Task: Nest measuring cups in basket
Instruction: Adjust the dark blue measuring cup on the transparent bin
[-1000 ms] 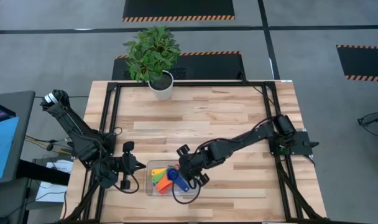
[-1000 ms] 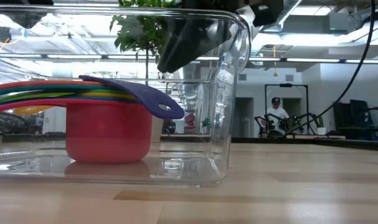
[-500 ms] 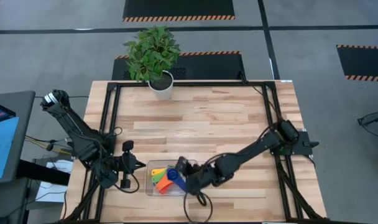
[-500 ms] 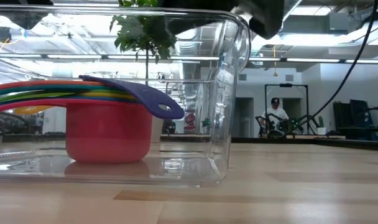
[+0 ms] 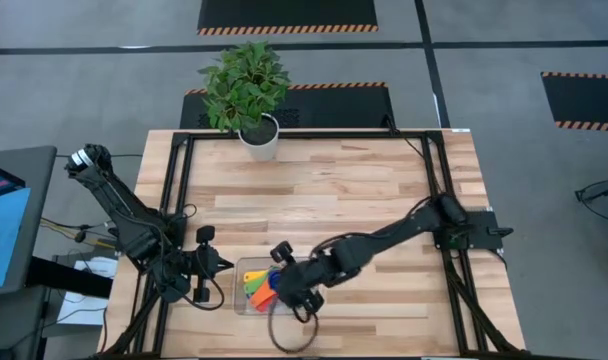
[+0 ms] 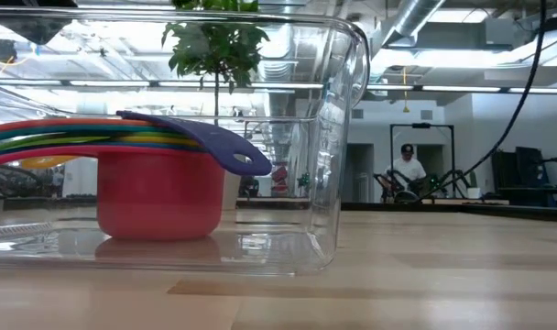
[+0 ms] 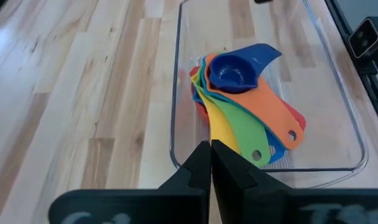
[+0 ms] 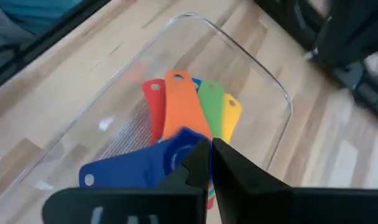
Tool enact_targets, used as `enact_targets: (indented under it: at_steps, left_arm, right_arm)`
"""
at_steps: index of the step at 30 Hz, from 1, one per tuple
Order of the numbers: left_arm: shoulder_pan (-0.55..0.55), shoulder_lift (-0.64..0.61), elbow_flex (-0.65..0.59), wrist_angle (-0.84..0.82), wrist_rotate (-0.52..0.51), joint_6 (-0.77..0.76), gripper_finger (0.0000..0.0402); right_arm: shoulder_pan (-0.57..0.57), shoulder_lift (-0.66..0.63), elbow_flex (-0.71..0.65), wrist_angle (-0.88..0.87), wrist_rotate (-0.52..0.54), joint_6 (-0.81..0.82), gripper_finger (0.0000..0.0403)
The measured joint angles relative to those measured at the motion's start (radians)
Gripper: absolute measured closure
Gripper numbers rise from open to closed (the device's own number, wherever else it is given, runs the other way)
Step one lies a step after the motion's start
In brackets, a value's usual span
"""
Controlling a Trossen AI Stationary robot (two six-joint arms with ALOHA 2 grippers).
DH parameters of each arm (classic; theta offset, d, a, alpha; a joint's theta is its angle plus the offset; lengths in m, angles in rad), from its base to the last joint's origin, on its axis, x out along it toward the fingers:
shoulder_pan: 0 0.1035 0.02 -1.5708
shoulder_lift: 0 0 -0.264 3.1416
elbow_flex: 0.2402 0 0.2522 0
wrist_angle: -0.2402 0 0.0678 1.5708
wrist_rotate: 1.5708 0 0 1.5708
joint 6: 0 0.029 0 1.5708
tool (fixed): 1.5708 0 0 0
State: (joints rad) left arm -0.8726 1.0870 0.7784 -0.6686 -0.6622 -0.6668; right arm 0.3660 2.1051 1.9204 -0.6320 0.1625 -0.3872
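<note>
From above, the clear basket sits near the front edge of the table, the right claw over its nested cups and the left claw just beside it. Level with the table, a red cup carries fanned handles, dark blue on top. The left wrist camera shows that claw's fingers pressed together holding nothing; the right wrist camera shows fingers nearly together over the dark blue cup, grip unclear.

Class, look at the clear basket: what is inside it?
The basket holds one nested stack of measuring cups. The dark blue cup sits on top, with orange, green, yellow, blue and red handles fanned out beneath. The lower cups' bowls are mostly covered by those above.
</note>
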Motion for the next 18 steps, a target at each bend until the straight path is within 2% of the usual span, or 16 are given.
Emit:
enact_targets:
  at_steps: [4,9,18]
  left_arm:
    - [0.0,0.0,0.0,-0.007,0.0,0.0,0.0401]
    - [0.0,0.0,0.0,-0.039,0.0,0.0,0.0401]
    - [0.0,0.0,0.0,-0.054,0.002,-0.001,0.0401]
  right_arm:
    - [-0.034,0.06,0.116,-0.113,-0.034,0.023,0.037]
    - [-0.042,0.133,0.152,-0.158,-0.038,0.054,0.0368]
    - [-0.06,0.141,0.155,-0.145,-0.033,0.069,0.0305]
